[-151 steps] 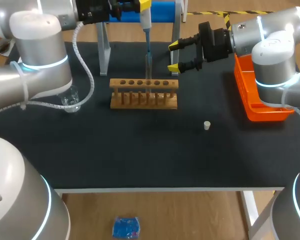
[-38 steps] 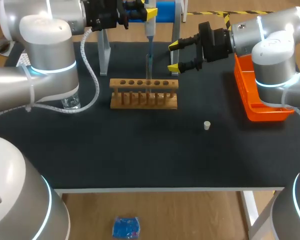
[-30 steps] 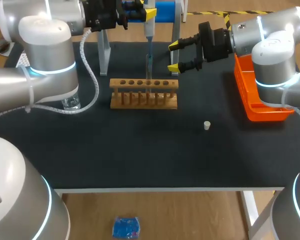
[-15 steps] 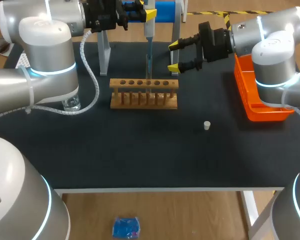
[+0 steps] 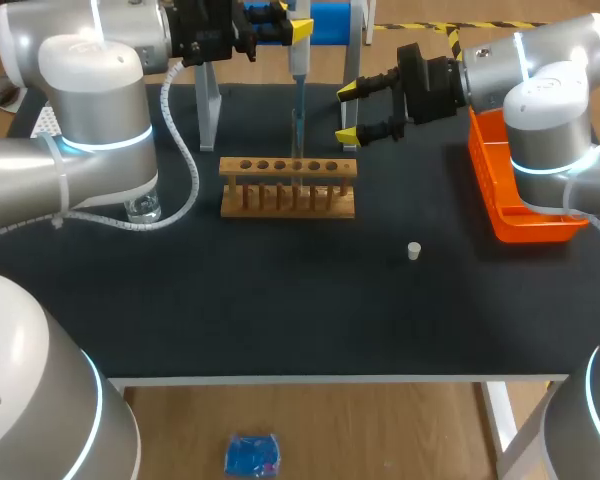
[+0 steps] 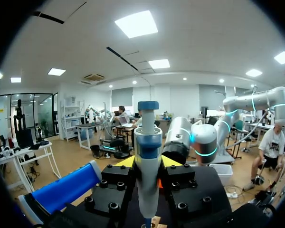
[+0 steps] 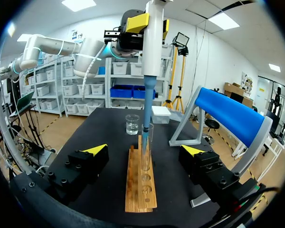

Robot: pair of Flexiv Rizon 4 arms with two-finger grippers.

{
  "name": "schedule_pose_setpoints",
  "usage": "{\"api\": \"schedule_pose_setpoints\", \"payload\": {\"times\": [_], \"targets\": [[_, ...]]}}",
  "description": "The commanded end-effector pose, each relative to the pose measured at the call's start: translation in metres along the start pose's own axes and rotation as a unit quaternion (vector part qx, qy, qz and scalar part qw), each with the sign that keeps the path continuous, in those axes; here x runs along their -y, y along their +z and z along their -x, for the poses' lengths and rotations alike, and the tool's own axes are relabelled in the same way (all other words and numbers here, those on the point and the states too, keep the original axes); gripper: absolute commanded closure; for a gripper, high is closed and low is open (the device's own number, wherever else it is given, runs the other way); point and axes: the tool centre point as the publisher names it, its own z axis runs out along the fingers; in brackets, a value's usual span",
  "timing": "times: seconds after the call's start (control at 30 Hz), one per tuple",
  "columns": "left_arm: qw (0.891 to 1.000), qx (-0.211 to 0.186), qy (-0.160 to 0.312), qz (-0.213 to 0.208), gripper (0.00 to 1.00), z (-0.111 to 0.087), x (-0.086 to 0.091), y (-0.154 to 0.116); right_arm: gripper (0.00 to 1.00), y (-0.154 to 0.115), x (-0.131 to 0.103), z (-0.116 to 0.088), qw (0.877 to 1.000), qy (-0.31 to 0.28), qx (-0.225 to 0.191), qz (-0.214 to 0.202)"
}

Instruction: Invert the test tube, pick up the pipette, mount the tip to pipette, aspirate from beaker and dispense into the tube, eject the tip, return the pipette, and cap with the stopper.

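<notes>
My left gripper [image 5: 286,18] is shut on the white pipette [image 5: 298,62] and holds it upright above the wooden rack [image 5: 287,188]. The pipette's blue tip [image 5: 298,118] reaches down into the mouth of the clear test tube [image 5: 298,150] standing in the rack. In the left wrist view the pipette [image 6: 147,161] sits between the gripper's [image 6: 147,165] yellow tips. My right gripper [image 5: 348,112] stands open just right of the tube, touching nothing. Ahead of the right gripper [image 7: 145,149] are the tube [image 7: 147,145] and rack [image 7: 141,183]. The white stopper [image 5: 414,251] lies on the mat. The beaker [image 5: 142,208] stands partly behind my left arm.
An orange tray [image 5: 515,195] sits at the table's right edge under my right arm. The blue pipette stand [image 5: 330,20] on grey legs is behind the rack. The beaker [image 7: 131,124] shows beyond the rack's far end in the right wrist view.
Since the oldest frame my left arm has swung a little to the right, covering more of the beaker. Over the last second nothing has visibly moved.
</notes>
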Motion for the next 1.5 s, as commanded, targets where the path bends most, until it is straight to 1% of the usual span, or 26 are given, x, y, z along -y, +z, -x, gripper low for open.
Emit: {"api": "schedule_pose_setpoints", "payload": {"times": [0.03, 0.7, 0.8, 0.93, 1.2, 1.33, 1.4, 1.47, 1.5], "targets": [[1.0, 0.003, 0.001, -0.004, 1.0, -0.001, -0.001, 0.002, 0.0, 0.0, 0.0, 0.0, 1.0, 0.0, 0.0, 0.0], [1.0, 0.003, 0.001, -0.004, 1.0, -0.001, -0.001, 0.002, 0.0, 0.0, 0.0, 0.0, 1.0, 0.0, 0.0, 0.0], [1.0, 0.003, 0.001, -0.004, 1.0, -0.001, -0.001, 0.002, 0.0, -0.017, -0.008, 0.0, 1.0, 0.01, 0.019, -0.016], [1.0, 0.003, 0.001, -0.004, 1.0, -0.001, -0.001, 0.002, 0.0, -0.043, -0.03, 0.0, 0.999, 0.027, 0.031, -0.025], [1.0, 0.003, 0.001, -0.004, 1.0, -0.001, -0.001, 0.002, 0.0, -0.087, -0.086, 0.0, 0.996, 0.071, 0.047, -0.029], [1.0, 0.003, 0.001, -0.004, 1.0, -0.001, -0.001, 0.002, 0.0, -0.098, -0.116, 0.0, 0.996, 0.064, 0.055, -0.032], [1.0, 0.003, 0.001, -0.004, 1.0, -0.001, -0.001, 0.002, 0.0, -0.101, -0.129, -0.001, 0.995, 0.056, 0.067, -0.045], [1.0, 0.003, 0.001, -0.004, 1.0, -0.001, -0.001, 0.002, 0.0, -0.103, -0.143, -0.002, 0.995, 0.049, 0.066, -0.048], [1.0, 0.003, 0.001, -0.004, 1.0, -0.001, -0.001, 0.002, 0.0, -0.103, -0.149, -0.002, 0.995, 0.046, 0.072, -0.053]]}}
